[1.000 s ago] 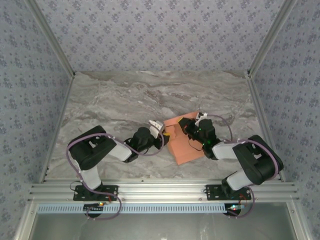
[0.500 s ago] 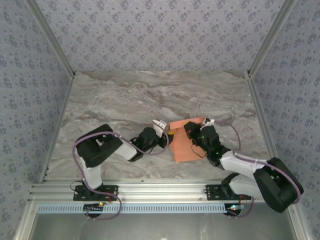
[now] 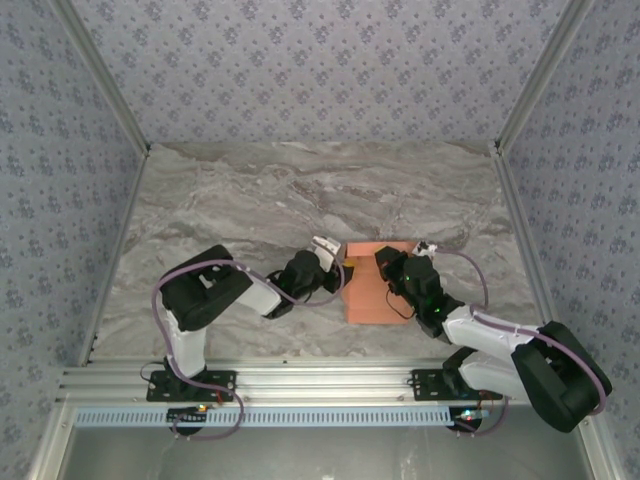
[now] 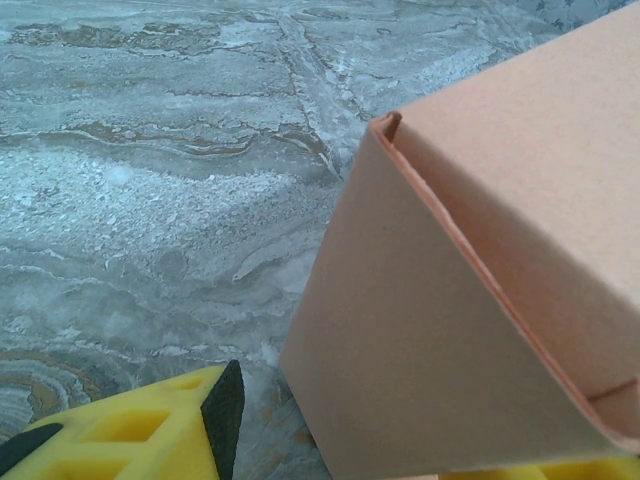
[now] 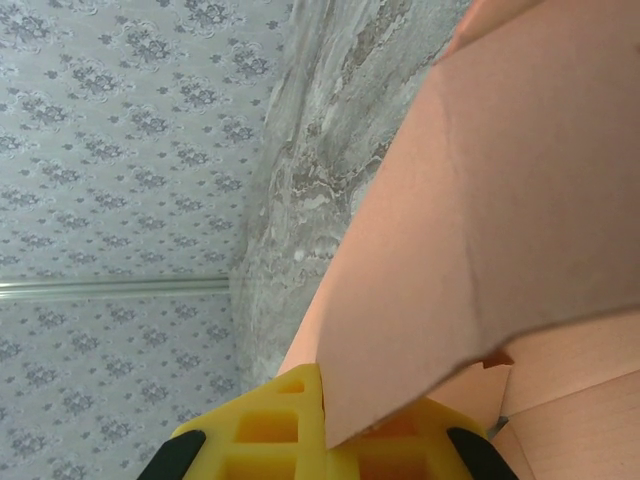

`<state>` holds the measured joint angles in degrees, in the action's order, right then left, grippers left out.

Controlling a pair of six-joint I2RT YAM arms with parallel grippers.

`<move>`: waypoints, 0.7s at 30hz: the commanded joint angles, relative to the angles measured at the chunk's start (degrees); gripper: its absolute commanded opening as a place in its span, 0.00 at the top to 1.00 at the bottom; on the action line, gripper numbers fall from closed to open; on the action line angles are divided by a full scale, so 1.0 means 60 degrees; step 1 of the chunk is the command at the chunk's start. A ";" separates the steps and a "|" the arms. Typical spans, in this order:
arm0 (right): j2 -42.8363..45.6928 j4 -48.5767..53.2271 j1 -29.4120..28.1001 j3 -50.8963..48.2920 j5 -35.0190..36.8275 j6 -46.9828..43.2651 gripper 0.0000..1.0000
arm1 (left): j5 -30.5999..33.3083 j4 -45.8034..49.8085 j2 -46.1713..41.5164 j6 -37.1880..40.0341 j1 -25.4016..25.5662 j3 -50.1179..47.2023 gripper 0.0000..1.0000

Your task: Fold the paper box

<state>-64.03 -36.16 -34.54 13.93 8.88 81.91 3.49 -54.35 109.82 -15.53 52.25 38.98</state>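
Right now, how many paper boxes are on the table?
1. The paper box lies on the table near its centre front, between the left hand and the right hand. The arms cover some table, so another could be hidden.

No readable text, label, brand, number or sign anywhere. Paper box: plain salmon card, unprinted. Wallpaper: repeating floral motif, no lettering. Counter: marbled grey, unmarked.
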 commanded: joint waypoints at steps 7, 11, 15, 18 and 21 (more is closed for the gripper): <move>-0.0212 0.1259 -0.0320 -0.0034 0.0778 0.0337 1.00 | 0.0536 -0.0160 0.0294 -0.0108 -0.0153 0.1006 0.48; -0.0252 0.1402 -0.0429 0.0010 0.1104 0.0647 1.00 | 0.0530 -0.0153 0.0414 -0.0173 -0.0153 0.1181 0.48; -0.0340 0.1465 -0.0596 0.0062 0.1353 0.0886 1.00 | 0.0790 0.0025 0.0484 -0.0191 -0.0150 0.1339 0.60; -0.0351 0.1589 -0.0681 0.0138 0.1405 0.0980 0.91 | 0.0983 0.0048 0.0448 -0.0077 -0.0146 0.1281 0.74; -0.0238 0.1556 -0.0681 0.0106 0.1215 0.1033 0.66 | 0.1190 0.0215 0.0386 0.0123 -0.0153 0.1238 0.83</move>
<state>-65.25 -32.99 -38.39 15.22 15.57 87.64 6.57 -52.16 111.87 -15.22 52.18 44.97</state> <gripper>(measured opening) 0.307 0.179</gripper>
